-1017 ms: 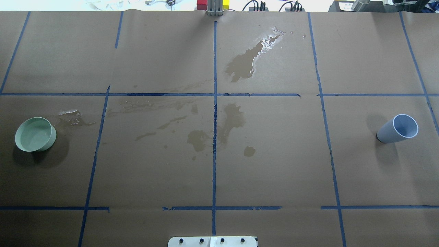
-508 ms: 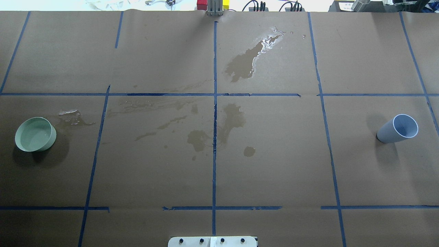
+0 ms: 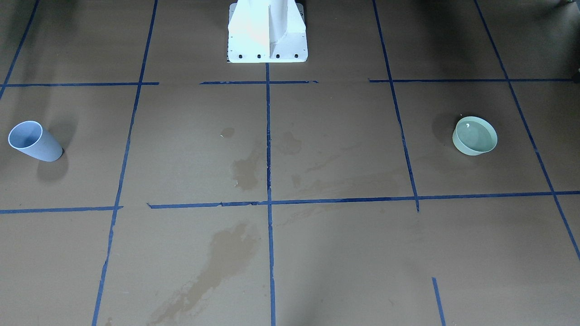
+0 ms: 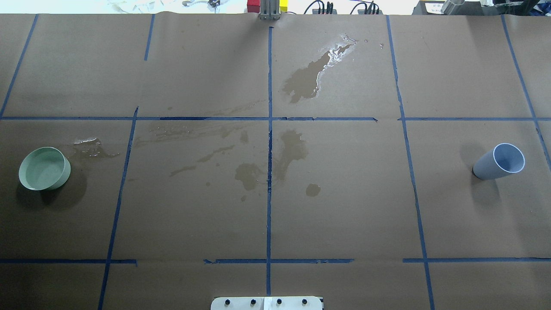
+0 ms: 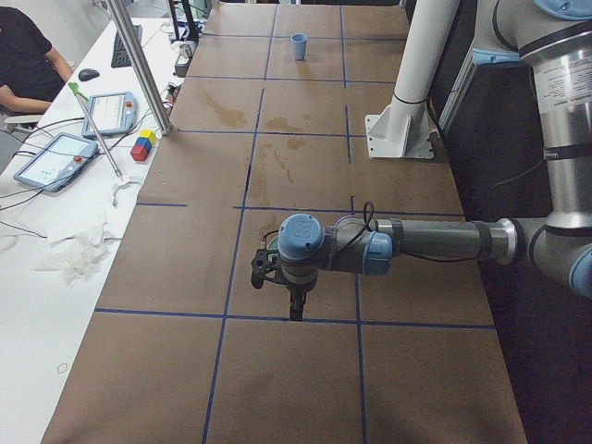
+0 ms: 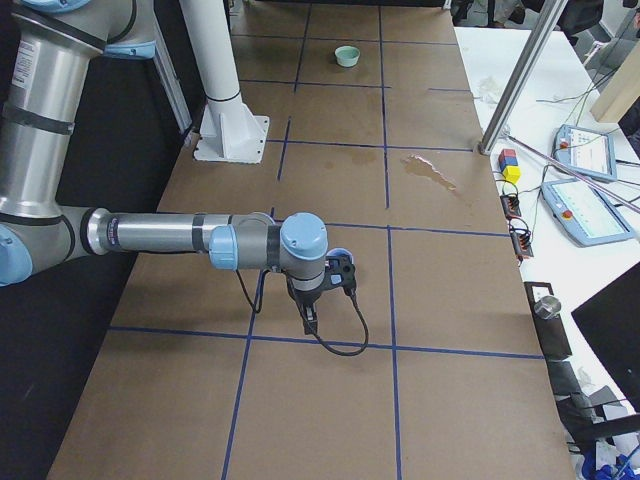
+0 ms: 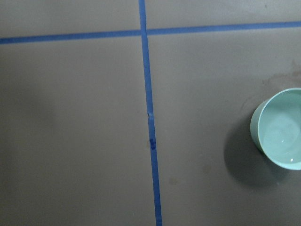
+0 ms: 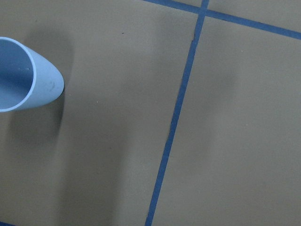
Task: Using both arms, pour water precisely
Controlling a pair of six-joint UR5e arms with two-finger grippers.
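Note:
A pale green bowl (image 4: 44, 168) stands at the table's left side, and water (image 7: 282, 136) glistens inside it. The bowl (image 3: 474, 136) lies on the right in the front view. A grey-blue cup (image 4: 499, 161) stands upright at the table's right side, and its inside (image 8: 14, 77) looks dry. My left gripper (image 5: 296, 313) hangs point-down above the paper, seen only from the side. The same holds for my right gripper (image 6: 309, 325). I cannot tell whether either is open or shut. Neither touches the bowl or the cup.
Brown paper with blue tape lines (image 4: 269, 172) covers the table. Wet patches (image 4: 305, 79) spread over its middle and far part. The white pedestal base (image 3: 267, 31) stands at the robot's edge. A person and tablets (image 5: 55, 157) are beside the far side.

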